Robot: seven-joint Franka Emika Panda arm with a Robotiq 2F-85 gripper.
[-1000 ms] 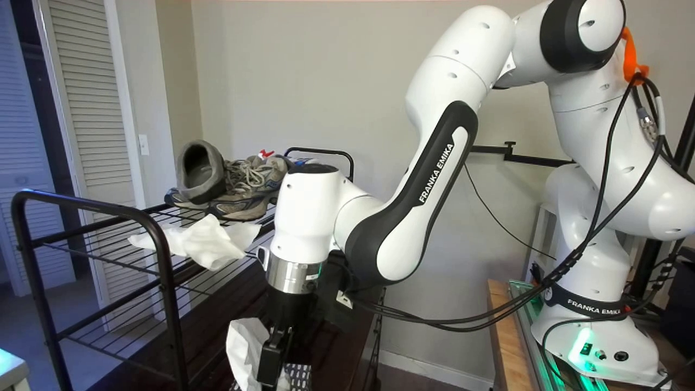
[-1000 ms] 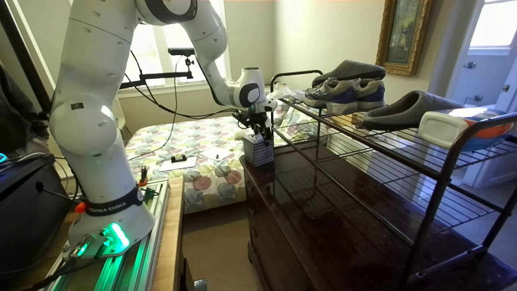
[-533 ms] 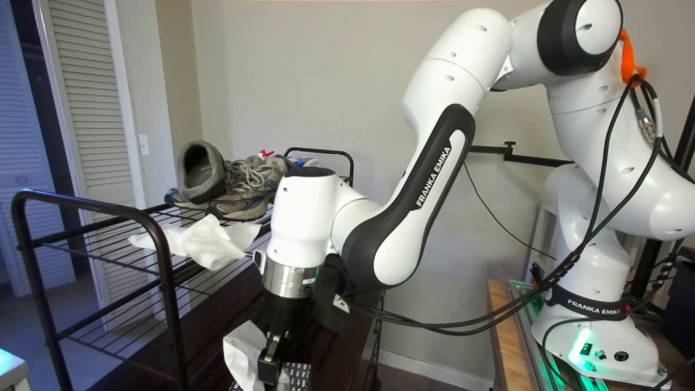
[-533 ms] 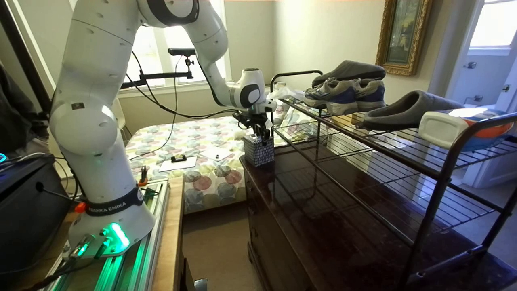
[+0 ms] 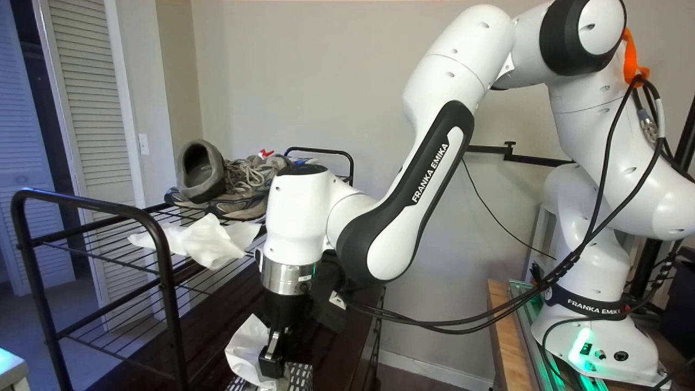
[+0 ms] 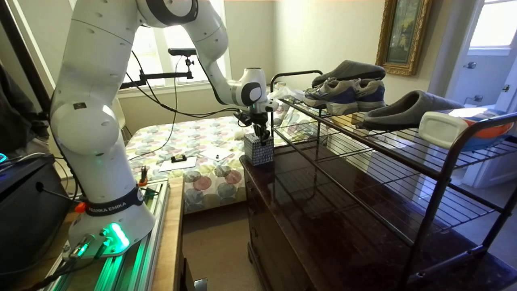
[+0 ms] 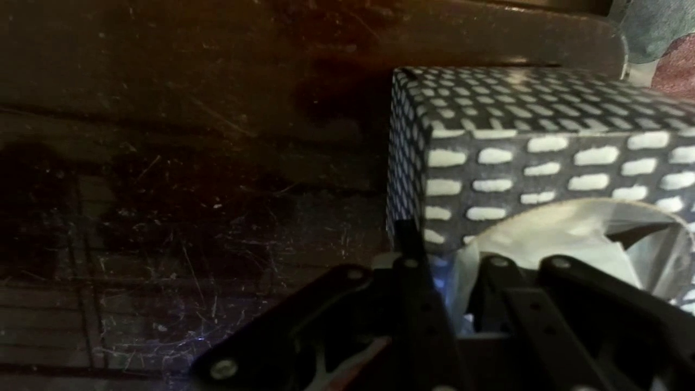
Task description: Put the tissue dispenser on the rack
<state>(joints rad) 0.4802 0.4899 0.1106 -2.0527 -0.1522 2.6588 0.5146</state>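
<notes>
The tissue dispenser [image 6: 258, 150], a black-and-white speckled box, stands at the far corner of the dark dresser. My gripper [image 7: 455, 266] reaches down onto its top edge and is shut on it. In the wrist view one finger lies along the outside of a side wall, while the other goes into the round opening. White tissue [image 5: 245, 350] sticks out beside the gripper in an exterior view, where most of the box is cut off by the frame. The black wire rack [image 6: 449, 162] stands on the dresser, to the left of the dispenser there.
On the rack's top shelf lie a white cloth [image 5: 212, 241], sneakers [image 6: 343, 97], grey slippers [image 6: 408, 112] and a white-and-orange pack [image 6: 452, 127]. The rack's raised end rail [image 6: 297, 73] rises close to the gripper. A bed [image 6: 202, 182] is behind the dresser [image 6: 323, 226].
The jaws have come together on the dispenser's wall. In an exterior view the hand has moved slightly left, and the dispenser and its tissue have shifted a little.
</notes>
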